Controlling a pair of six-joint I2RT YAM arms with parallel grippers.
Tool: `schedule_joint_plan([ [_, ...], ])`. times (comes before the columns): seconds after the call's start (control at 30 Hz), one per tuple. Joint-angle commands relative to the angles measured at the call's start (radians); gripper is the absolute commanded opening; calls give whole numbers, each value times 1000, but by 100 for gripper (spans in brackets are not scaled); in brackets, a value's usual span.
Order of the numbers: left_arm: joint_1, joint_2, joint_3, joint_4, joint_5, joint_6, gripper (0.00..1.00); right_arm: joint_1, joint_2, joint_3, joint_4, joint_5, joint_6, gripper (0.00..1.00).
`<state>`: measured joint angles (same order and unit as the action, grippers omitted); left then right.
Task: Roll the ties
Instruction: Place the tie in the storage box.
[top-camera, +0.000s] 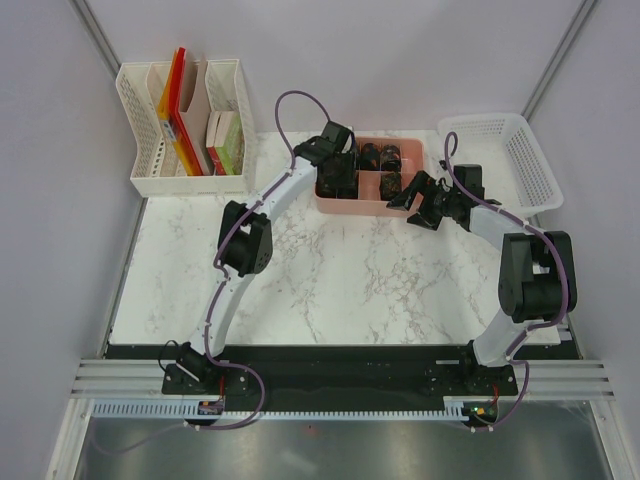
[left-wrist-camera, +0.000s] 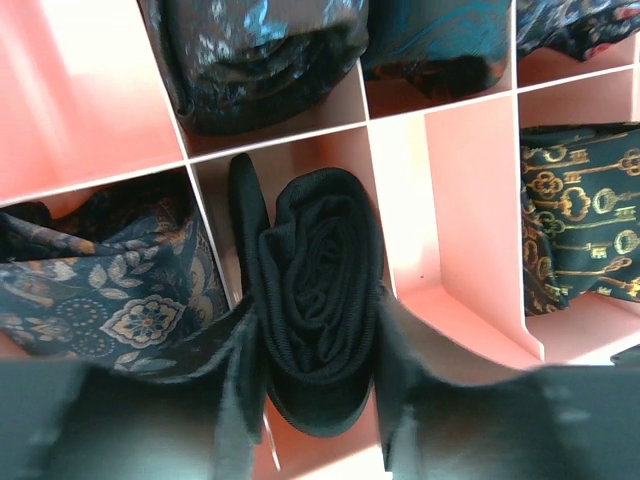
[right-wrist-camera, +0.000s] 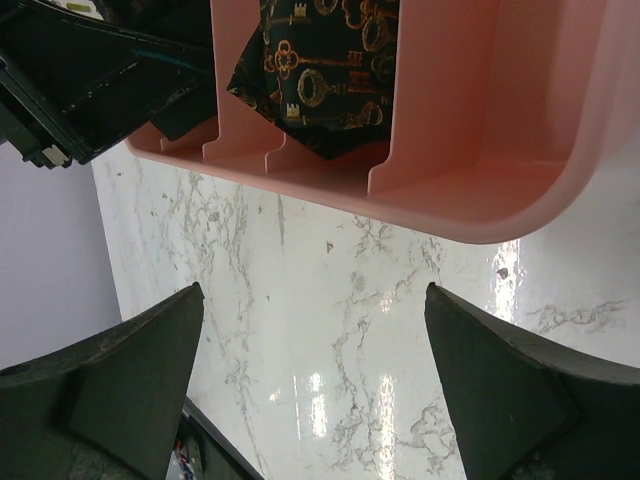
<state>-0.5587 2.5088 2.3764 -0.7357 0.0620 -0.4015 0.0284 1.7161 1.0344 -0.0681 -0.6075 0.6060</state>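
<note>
Black coiled tie (left-wrist-camera: 320, 250) between left gripper (left-wrist-camera: 318, 335) fingers

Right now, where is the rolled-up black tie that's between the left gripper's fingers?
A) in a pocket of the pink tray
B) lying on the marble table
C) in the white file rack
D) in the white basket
A: the left wrist view shows the rolled black tie sitting in one compartment of the pink divided tray, with the left gripper flanking it on both sides.
</note>
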Motion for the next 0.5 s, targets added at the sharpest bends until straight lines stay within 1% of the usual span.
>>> schedule_joint_plan([
  [0.0,-7,-28,56,5,-16,59,52,-2,-6,1,19,3,9,98],
  [0.03,-7,-30,56,4,-21,69,59,-2,-6,1,21,2,11,98],
  [0.13,-7,-36,52,2,-28,76,61,-2,-4,3,22,2,14,98],
  [0.37,-7,-62,70,13,-36,84,61,-4,-12,-4,30,-3,18,98],
  [0.47,-6,-87,83,22,-53,113,64,-4,-12,-4,33,-8,21,98],
])
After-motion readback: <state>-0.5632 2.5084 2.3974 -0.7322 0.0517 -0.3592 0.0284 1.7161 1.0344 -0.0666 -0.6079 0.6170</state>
